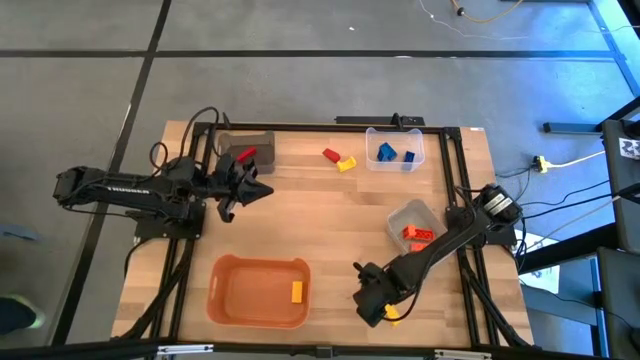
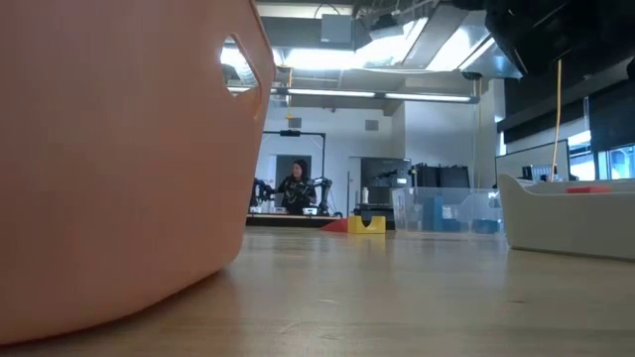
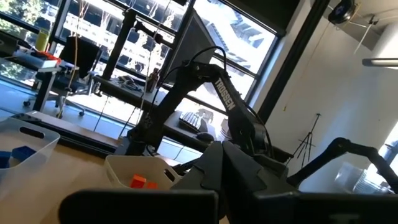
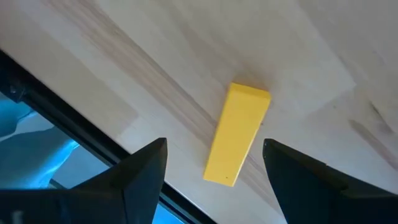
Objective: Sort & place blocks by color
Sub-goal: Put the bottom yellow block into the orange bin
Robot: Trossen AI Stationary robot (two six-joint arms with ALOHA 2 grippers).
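A yellow block [image 4: 238, 134] lies flat on the wooden table near its front edge [image 1: 394, 316]. My right gripper [image 4: 214, 149] hangs above it, pointing steeply down, open, one finger on either side and clear of it [image 1: 372, 305]. A red block [image 1: 331, 154] and another yellow block [image 1: 347, 163] lie loose near the far edge. My left gripper [image 1: 262, 190] is shut on nothing, raised over the table's left part beside the dark bin [image 1: 247, 152], which holds a red block [image 1: 245, 155].
An orange bin [image 1: 258, 290] at the front holds one orange-yellow block [image 1: 297, 291]. A clear bin [image 1: 394, 148] at the back holds blue blocks. A pale bin [image 1: 415, 225] at the right holds orange-red blocks. A person [image 2: 295, 188] stands far off in the room.
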